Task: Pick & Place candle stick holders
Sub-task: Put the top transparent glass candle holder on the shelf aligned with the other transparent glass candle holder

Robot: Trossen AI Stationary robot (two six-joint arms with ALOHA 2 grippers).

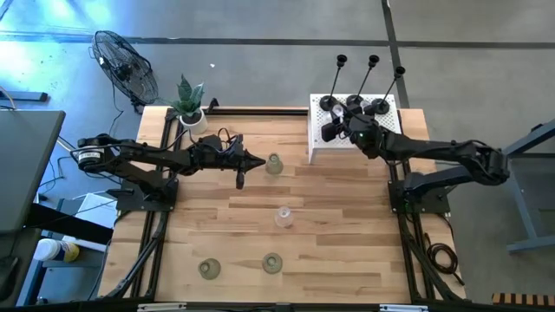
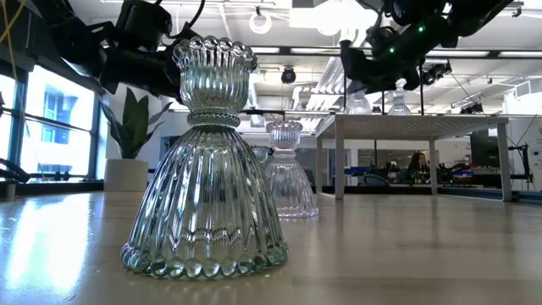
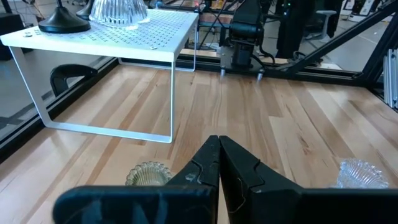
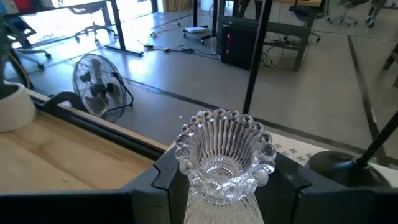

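Observation:
My right gripper [image 1: 333, 130] is over the left part of the white perforated box [image 1: 386, 130], shut on a clear glass candle stick holder [image 4: 225, 155]. Three black holders with thin tall stems [image 1: 354, 102] stand by their round bases on the box. My left gripper [image 1: 253, 162] hovers shut over the table. Just to its right a pale-green holder [image 1: 274, 164] stands on its base. Another clear holder [image 1: 284, 217] stands mid-table, and two pale-green ones [image 1: 209, 269] [image 1: 272, 262] stand near the front edge. My right gripper pinches the clear holder between its two fingers [image 4: 166, 177], which stand on either side of the ribbed body just under the beaded cup [image 4: 186, 163]. The fingers come nearly level from the table's right. The holder stands upright; whether its base touches the box is hidden.
A green plant in a white pot [image 1: 189, 108] stands at the far left corner. A floor fan [image 1: 126, 65] is beyond the table. A clear glass holder [image 3: 118, 9] sits on the box top beside a black base [image 3: 62, 22].

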